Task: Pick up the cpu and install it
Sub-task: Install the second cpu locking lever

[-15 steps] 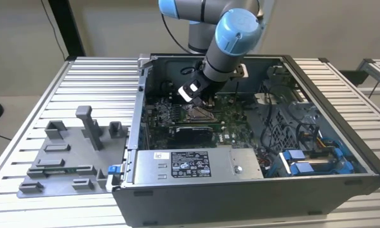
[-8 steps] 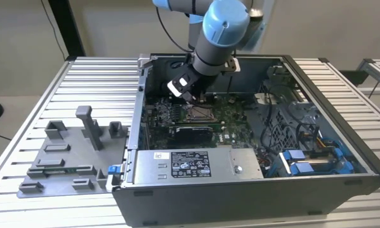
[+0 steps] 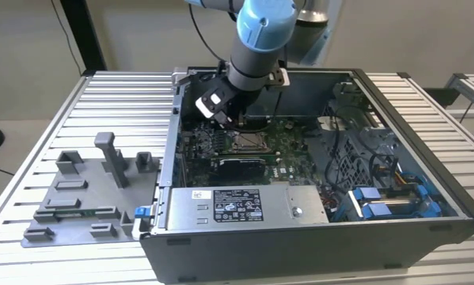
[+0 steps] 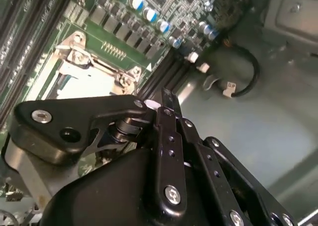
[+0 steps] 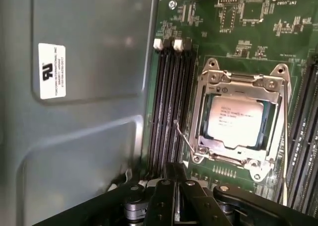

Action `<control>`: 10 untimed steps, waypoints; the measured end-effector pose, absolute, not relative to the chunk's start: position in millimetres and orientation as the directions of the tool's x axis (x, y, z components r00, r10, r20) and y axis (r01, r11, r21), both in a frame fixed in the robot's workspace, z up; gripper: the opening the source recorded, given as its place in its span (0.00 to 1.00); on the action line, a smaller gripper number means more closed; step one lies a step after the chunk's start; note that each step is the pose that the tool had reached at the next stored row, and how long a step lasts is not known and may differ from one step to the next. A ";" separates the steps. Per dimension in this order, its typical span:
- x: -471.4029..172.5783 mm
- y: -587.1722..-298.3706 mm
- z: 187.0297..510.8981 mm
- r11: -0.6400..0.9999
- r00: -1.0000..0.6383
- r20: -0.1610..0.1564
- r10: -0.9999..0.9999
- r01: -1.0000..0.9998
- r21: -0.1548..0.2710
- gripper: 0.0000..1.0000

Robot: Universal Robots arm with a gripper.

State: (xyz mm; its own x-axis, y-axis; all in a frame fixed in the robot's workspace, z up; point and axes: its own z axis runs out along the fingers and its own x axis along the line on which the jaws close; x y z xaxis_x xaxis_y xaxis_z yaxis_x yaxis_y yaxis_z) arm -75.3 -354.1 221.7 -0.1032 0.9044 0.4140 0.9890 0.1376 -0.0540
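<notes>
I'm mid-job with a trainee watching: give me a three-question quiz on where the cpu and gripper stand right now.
1. True or false: the cpu lies on the grey fixture plate outside the computer case.
2. Multiple choice: in the first wrist view, what surrounds the cpu? A) the metal socket frame; B) the memory slots; C) the power supply.
3. Short answer: in the exterior view, is the gripper inside or outside the case?

Key
1. False: it sits in the motherboard socket, inside the case.
2. A.
3. Inside, low over the motherboard, beside the socket.
</notes>
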 end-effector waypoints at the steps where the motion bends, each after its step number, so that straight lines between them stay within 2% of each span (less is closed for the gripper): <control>1: -75.4 -354.6 221.4 0.137 -0.103 0.410 0.906 0.989 -0.055 0.00; 4: -75.0 -355.6 219.4 0.136 -0.103 0.395 0.913 0.989 -0.057 0.00; 10: -73.3 -353.8 208.5 0.136 -0.103 0.395 0.913 0.989 -0.057 0.00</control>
